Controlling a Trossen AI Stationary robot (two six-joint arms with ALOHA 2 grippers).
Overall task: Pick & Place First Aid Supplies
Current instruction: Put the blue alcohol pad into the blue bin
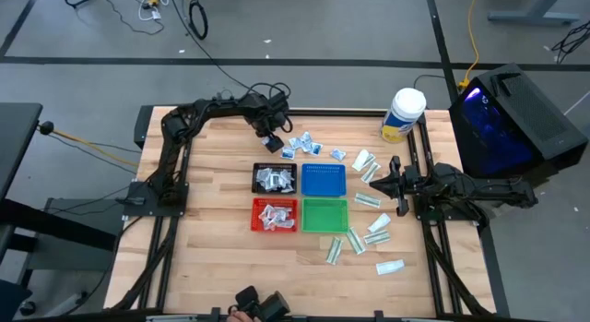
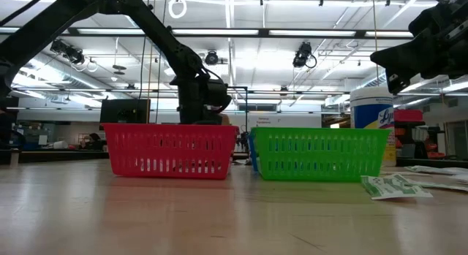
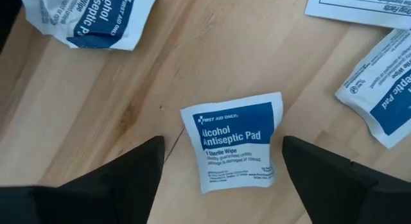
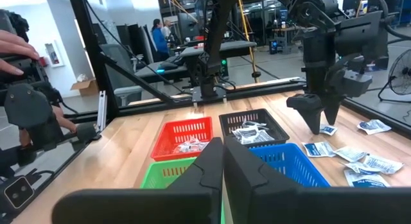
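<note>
**My left hand spread over an antiseptic pad near the far edge of the counter**

My left hand (image 3: 221,179) hangs low over the counter (image 1: 212,257), close to its far edge and just behind the black tray (image 1: 275,179). My fingers (image 3: 138,169) stand wide apart, one on each side of a square white-and-blue packet (image 3: 235,142) printed "Alcohol Antiseptic Pad". It lies flat on the wood between them, and I touch it with neither finger; I grip nothing. More packets of the same kind lie scattered around it (image 1: 309,145), spreading along the far edge toward the white jar (image 1: 403,113) with the yellow label.

My right hand (image 1: 376,182) waits at the right side of the counter, beside the blue tray (image 1: 324,180), its fingers pressed together and empty. Around and in front of it lie the long white-and-green packets (image 1: 368,201), strewn from the jar's side down toward the near right corner; one rests flat in front of the green tray (image 2: 392,185).

The four mesh trays sit together in a square at the middle of the counter: black and blue toward the far edge, red tray (image 1: 275,214) and green tray (image 1: 324,214) toward the near one. The black and the red each hold a small heap of white packets; I see no packet in the blue or the green
</note>
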